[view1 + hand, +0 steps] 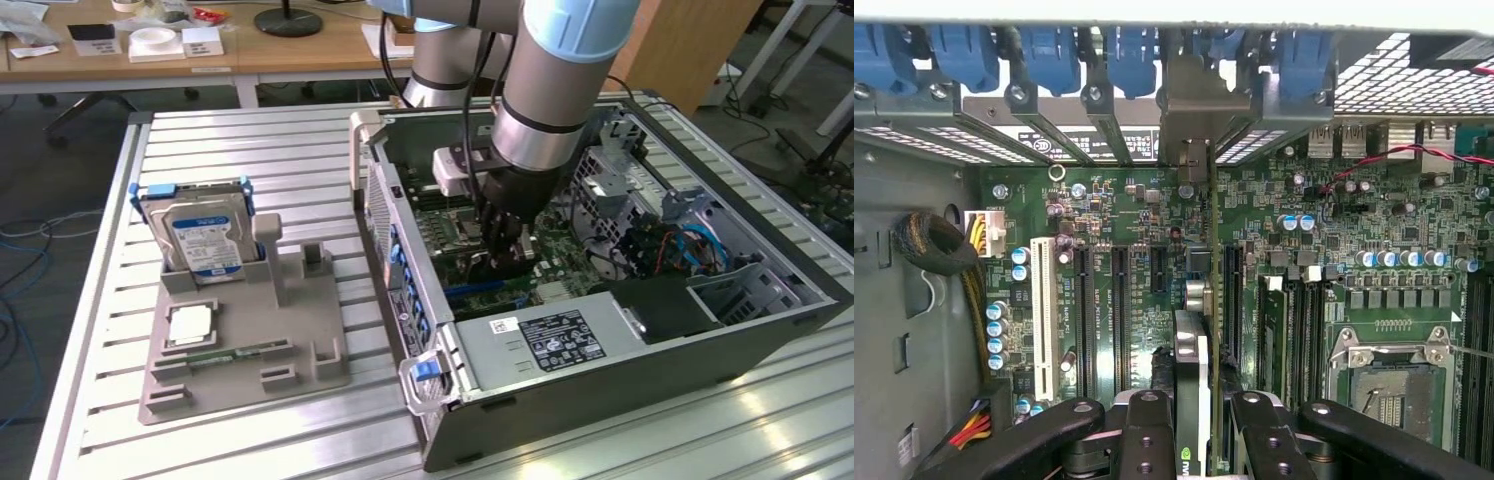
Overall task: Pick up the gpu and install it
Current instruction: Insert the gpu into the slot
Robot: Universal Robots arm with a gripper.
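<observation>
Ribbed aluminium counter (240,150) carried an open grey computer case (747,340). Inside it, the black gripper (1192,420) had its jaws clenched on the thin green-edged gpu (1192,360), held edge-down over the motherboard's black expansion slots (1119,310), apparently for seating.

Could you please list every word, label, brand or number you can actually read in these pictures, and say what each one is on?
None can be read with certainty.
Hard drive: blue-white label, print too small.
Power supply in the computer case: black label and white sticker, print too small.
Gpu in the pincer: green logo at its edge, cut off, unreadable.
Motherboard: white markings, blurred.
Case rear: white symbols, blurred.
</observation>
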